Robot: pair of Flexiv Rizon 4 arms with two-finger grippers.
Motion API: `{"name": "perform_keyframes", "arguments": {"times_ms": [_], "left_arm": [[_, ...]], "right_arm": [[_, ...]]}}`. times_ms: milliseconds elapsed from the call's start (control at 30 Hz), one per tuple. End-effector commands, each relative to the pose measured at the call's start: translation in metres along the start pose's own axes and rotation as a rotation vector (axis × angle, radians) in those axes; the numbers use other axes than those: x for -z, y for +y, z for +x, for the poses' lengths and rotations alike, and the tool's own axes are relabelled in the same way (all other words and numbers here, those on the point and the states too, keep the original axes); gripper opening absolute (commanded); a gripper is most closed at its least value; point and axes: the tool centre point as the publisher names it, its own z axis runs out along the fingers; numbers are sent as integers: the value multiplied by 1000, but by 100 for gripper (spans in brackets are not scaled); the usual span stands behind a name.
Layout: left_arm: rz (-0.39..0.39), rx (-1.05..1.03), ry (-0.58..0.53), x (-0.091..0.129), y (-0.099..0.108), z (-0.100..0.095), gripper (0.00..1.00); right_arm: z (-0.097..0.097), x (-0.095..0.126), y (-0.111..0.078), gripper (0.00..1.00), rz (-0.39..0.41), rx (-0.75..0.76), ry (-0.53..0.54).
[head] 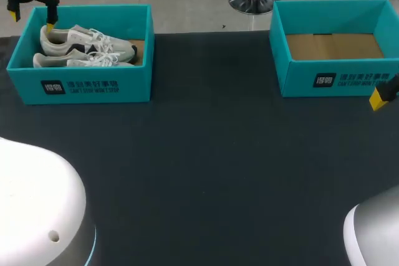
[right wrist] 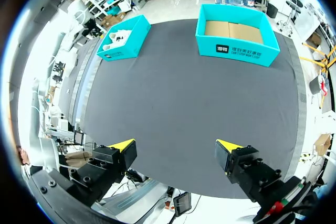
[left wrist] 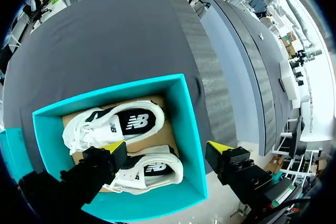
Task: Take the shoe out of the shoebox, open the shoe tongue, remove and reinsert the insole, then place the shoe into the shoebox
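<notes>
While spread wide, left end effector (left wrist: 167,148) just above shoes (left wrist: 131,121) inside shoebox (left wrist: 188,124).

Plain dark charcoal tabletop (head: 206,154), no pattern. The shoebox (head: 81,88) holding the shoes has teal walls, a small black patch with white print on the front, and a brown cardboard floor. The shoes (left wrist: 113,124) are off-white with white laces, a black insole with a white logo, and pale soles. The empty shoebox (head: 349,79) has the same teal, the same black-and-white print, and a plain brown floor. Left tool (left wrist: 167,148) and right tool (right wrist: 176,145): black bodies, bright yellow tips.
</notes>
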Motion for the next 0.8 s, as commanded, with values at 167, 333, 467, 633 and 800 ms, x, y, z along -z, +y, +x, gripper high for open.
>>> {"name": "perform_keyframes", "arguments": {"times_ms": [167,333,467,633,800], "left_arm": [[-13,-14,-79,-26,-42,4,100],[4,-20,-78,-39,-43,1,100],[4,-20,-78,-39,-43,1,100],[4,-20,-78,-39,-43,1,100],[4,-20,-78,-39,-43,1,100]], "right_arm": [[0,1,3,100,6,-1,-1],[0,1,3,100,6,-1,-1],[0,1,3,100,6,-1,-1],[0,1,3,100,6,-1,-1],[0,1,3,100,6,-1,-1]]}}
